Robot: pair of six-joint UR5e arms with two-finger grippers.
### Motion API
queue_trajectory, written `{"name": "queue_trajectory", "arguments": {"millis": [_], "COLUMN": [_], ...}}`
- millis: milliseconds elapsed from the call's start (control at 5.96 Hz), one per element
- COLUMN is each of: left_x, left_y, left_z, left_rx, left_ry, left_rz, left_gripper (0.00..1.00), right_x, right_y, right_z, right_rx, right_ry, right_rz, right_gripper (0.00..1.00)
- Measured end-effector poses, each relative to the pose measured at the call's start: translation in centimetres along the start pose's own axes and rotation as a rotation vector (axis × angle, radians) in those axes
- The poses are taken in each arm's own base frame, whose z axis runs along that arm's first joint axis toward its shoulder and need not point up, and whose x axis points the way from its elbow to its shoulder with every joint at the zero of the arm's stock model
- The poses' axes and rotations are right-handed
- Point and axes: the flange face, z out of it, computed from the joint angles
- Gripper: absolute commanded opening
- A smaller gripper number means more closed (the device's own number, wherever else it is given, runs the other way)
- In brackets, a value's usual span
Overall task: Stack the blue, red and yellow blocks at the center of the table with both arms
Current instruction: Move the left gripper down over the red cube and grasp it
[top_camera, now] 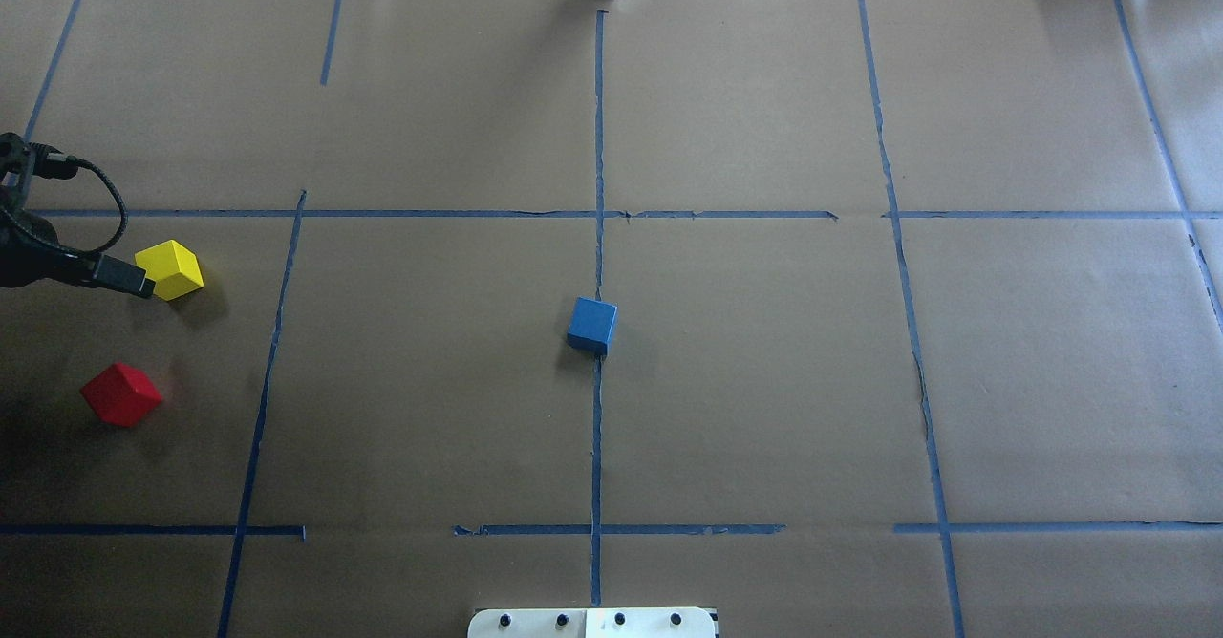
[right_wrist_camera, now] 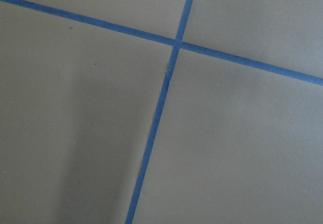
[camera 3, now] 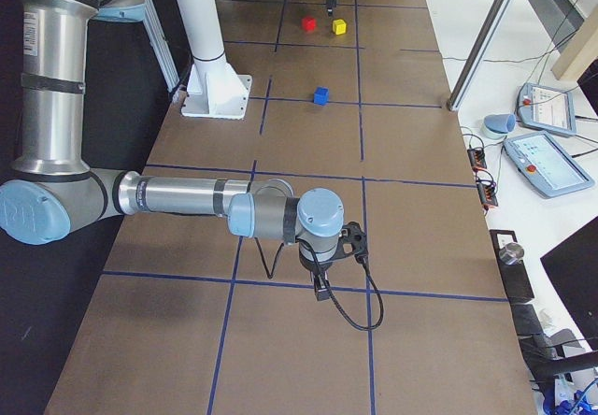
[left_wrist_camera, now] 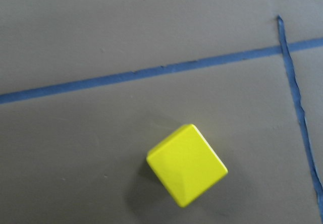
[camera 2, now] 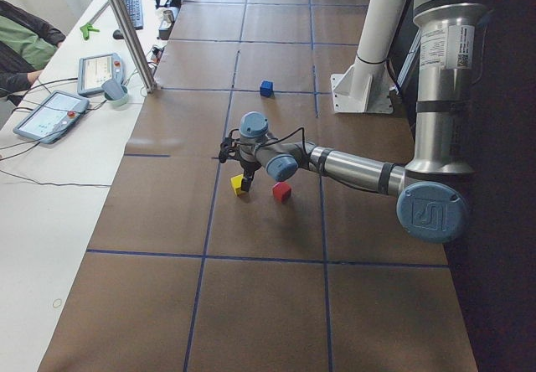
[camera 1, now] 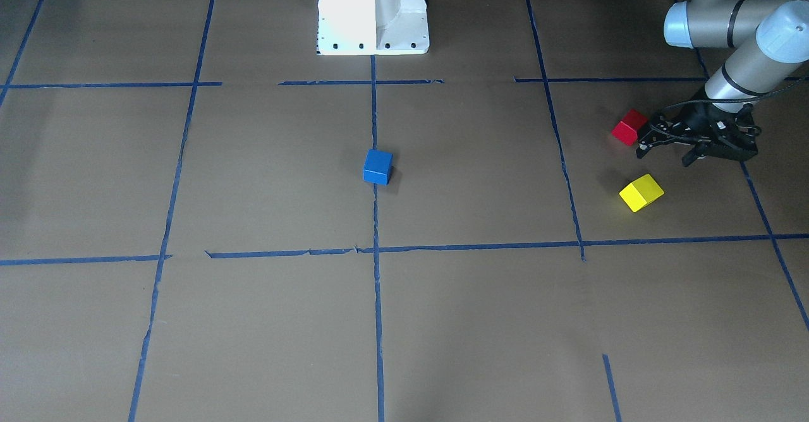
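The blue block [camera 1: 377,167] sits alone at the table's centre on the middle tape line. The red block [camera 1: 629,127] and the yellow block [camera 1: 641,192] lie apart at the robot's left end of the table. My left gripper [camera 1: 665,155] hangs above the table beside the red block and just robot-side of the yellow one; its fingers look spread and empty. The left wrist view shows the yellow block [left_wrist_camera: 186,163] below centre, with no fingers in frame. My right gripper [camera 3: 318,284] shows only in the exterior right view, low over the right end; it is empty, but I cannot tell whether it is open or closed.
The white robot pedestal [camera 1: 373,11] stands at the table's robot-side edge. Blue tape lines [top_camera: 597,189] grid the brown paper surface. Tablets [camera 2: 50,112] and a metal post [camera 2: 130,33] stand on the operators' side table.
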Motion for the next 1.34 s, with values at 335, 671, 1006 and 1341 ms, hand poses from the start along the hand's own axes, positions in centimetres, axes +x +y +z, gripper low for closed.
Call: {"name": "queue_trajectory", "arguments": {"millis": [335,671,1006,1341], "left_x": [2.2,4.8,4.9,4.1], "left_y": [1.5,5.4,6.5,6.6], "left_z": [1.3,1.8,1.1,1.5], "left_rx": [-0.03,-0.083,-0.071,-0.06], "left_ry": [0.023,0.054,0.046,0.011], "left_rz": [0.044,0.184,0.277,0.375], "left_gripper": [1.0,1.0,1.0,1.0], "right_x": [0.0,0.0,0.0,0.0], "right_y": [0.0,0.0,0.1,0.1], "right_z": [0.0,0.0,0.0,0.0], "right_rx": [-0.001,0.0,0.0,-0.001], "right_ry": [0.0,0.0,-0.001,-0.001], "right_rz": [-0.001,0.0,0.0,0.001], "right_gripper": [1.0,1.0,1.0,1.0]}}
